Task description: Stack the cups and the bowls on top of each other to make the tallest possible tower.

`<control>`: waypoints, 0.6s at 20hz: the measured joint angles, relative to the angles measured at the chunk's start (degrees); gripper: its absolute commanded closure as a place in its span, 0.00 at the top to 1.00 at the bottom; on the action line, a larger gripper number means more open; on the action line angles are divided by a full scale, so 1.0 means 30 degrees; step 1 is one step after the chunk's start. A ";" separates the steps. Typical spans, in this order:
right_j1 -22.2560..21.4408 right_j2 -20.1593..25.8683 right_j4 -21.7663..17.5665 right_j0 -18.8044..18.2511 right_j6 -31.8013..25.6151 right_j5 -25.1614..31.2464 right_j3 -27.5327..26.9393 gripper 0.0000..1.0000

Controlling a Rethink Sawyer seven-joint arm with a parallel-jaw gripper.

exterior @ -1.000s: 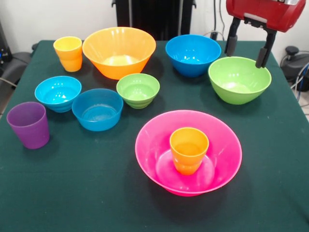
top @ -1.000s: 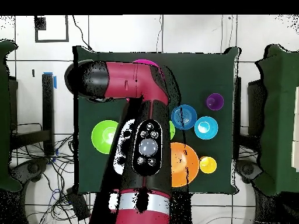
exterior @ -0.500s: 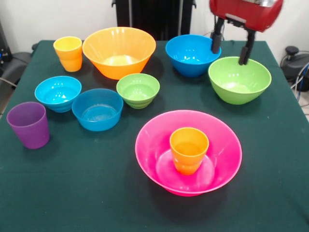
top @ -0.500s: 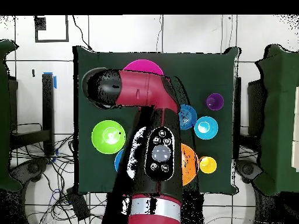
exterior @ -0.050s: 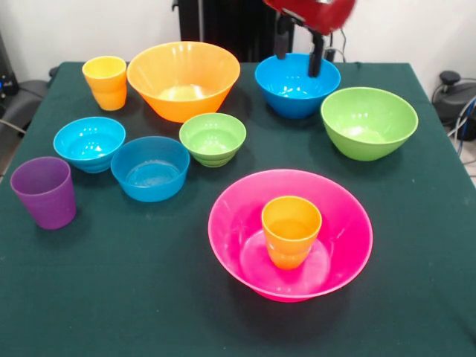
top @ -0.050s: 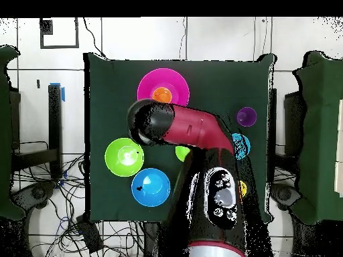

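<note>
A large pink bowl (exterior @ -0.050s: 236,217) stands at the front of the table with an orange cup (exterior @ -0.050s: 291,230) upright inside it; overhead they show as the pink bowl (top @ -0.050s: 149,81) and orange cup (top @ -0.050s: 161,95). My gripper (exterior @ -0.050s: 298,50) hangs open and empty at the top, over the far rim of the medium blue bowl (exterior @ -0.050s: 297,88). To its right sits the medium green bowl (exterior @ -0.050s: 368,123). The large orange bowl (exterior @ -0.050s: 184,78), yellow cup (exterior @ -0.050s: 105,82), small green bowl (exterior @ -0.050s: 213,138), cyan bowl (exterior @ -0.050s: 89,143), small blue bowl (exterior @ -0.050s: 150,168) and purple cup (exterior @ -0.050s: 44,192) stand apart on the left half.
The dark green cloth (exterior @ -0.050s: 134,297) covers the table. Overhead, my arm (top @ -0.050s: 201,134) hides the large orange bowl and most of the small bowls; the green bowl (top @ -0.050s: 124,157), blue bowl (top @ -0.050s: 151,187) and purple cup (top @ -0.050s: 246,117) show beside it.
In the front view my gripper has swung left, from over the medium green bowl to over the medium blue bowl, staying open. No cup or bowl has moved.
</note>
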 measured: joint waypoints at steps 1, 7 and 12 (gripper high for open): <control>-0.0132 0.0060 0.0000 -0.0140 0.0000 -0.0143 0.0321 1.00; -0.1365 0.0693 0.0035 -0.1284 0.0000 -0.1859 0.3381 1.00; -0.2017 0.1572 0.0063 -0.2043 0.0000 -0.3731 0.5702 1.00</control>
